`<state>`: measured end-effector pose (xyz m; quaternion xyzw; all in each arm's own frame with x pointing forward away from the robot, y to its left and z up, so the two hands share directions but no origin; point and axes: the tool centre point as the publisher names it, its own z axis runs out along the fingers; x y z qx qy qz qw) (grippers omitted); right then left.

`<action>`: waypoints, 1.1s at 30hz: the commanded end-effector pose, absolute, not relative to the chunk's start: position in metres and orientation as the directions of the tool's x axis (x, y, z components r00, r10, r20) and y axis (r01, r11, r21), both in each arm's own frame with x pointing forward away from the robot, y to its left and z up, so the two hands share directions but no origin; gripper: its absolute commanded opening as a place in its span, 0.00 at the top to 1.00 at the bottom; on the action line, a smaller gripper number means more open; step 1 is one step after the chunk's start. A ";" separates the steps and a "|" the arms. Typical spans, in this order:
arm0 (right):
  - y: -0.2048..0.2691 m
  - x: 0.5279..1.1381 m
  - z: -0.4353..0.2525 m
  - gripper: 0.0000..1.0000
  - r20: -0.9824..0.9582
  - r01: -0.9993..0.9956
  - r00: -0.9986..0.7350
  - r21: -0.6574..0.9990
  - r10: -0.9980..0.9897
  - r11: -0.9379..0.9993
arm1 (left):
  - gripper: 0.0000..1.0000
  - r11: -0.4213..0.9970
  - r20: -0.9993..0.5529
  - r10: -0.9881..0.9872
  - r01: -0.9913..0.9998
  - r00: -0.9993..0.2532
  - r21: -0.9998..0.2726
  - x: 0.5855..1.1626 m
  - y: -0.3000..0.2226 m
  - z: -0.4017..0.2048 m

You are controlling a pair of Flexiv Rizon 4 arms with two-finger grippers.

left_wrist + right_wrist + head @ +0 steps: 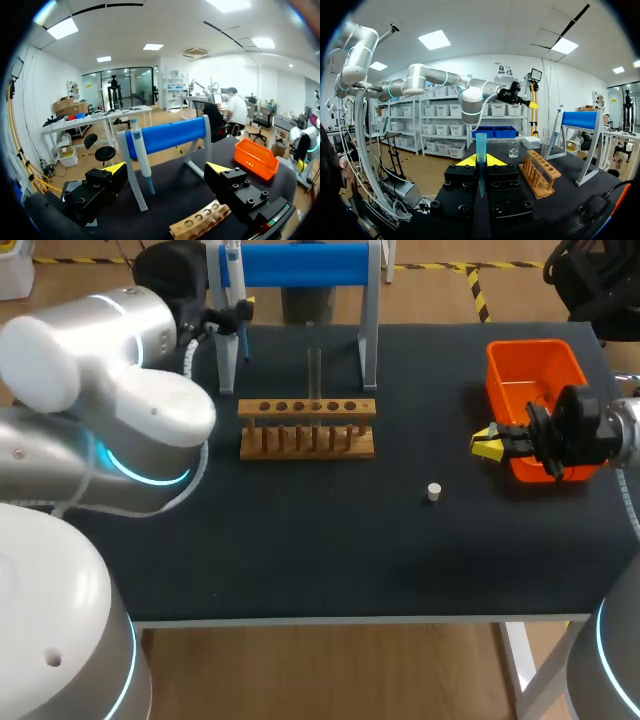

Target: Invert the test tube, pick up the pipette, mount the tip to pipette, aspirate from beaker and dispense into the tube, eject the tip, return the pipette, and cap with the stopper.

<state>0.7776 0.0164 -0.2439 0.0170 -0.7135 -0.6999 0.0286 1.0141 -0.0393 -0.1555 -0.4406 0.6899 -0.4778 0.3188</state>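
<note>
A lab: test-tube rack [307,428], pipette stand [300,264] and what looks like a small beaker [513,149].

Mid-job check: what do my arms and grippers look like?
The left arm and right arm are rounded white housings with glowing cyan rings. The left gripper and right gripper are black, bolted blocks with yellow wedge tips; a ribbed cable runs along the left arm.
</note>
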 end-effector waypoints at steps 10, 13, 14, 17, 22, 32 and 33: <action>0.016 0.777 -0.243 1.00 0.017 0.015 -0.998 1.000 -0.063 0.020 | 0.00 0.094 -0.024 -0.968 -0.272 -0.252 -0.958 1.040 -0.055 -0.169; 0.016 0.777 -0.243 1.00 0.017 0.015 -0.998 1.000 -0.063 0.020 | 0.00 0.078 -0.013 -0.971 -0.267 -0.238 -0.961 1.044 -0.057 -0.171; 0.016 0.777 -0.243 1.00 0.017 0.015 -0.998 1.000 -0.063 0.020 | 0.00 0.079 -0.014 -0.972 -0.270 -0.234 -0.960 1.045 -0.057 -0.172; 0.016 0.777 -0.243 1.00 0.017 0.015 -0.998 1.000 -0.063 0.020 | 0.00 0.082 -0.020 -0.974 -0.271 -0.224 -0.959 1.048 -0.059 -0.172; 0.016 0.777 -0.243 1.00 0.017 0.015 -0.998 1.000 -0.063 0.020 | 0.00 0.070 -0.016 -0.980 -0.269 -0.198 -0.961 1.053 -0.061 -0.175; 0.016 0.777 -0.243 1.00 0.017 0.015 -0.998 1.000 -0.063 0.020 | 0.00 0.053 -0.006 -0.985 -0.264 -0.173 -0.963 1.069 -0.068 -0.182; 0.016 0.777 -0.243 1.00 0.017 0.015 -0.998 1.000 -0.063 0.020 | 0.00 0.052 -0.006 -0.985 -0.263 -0.171 -0.963 1.071 -0.069 -0.183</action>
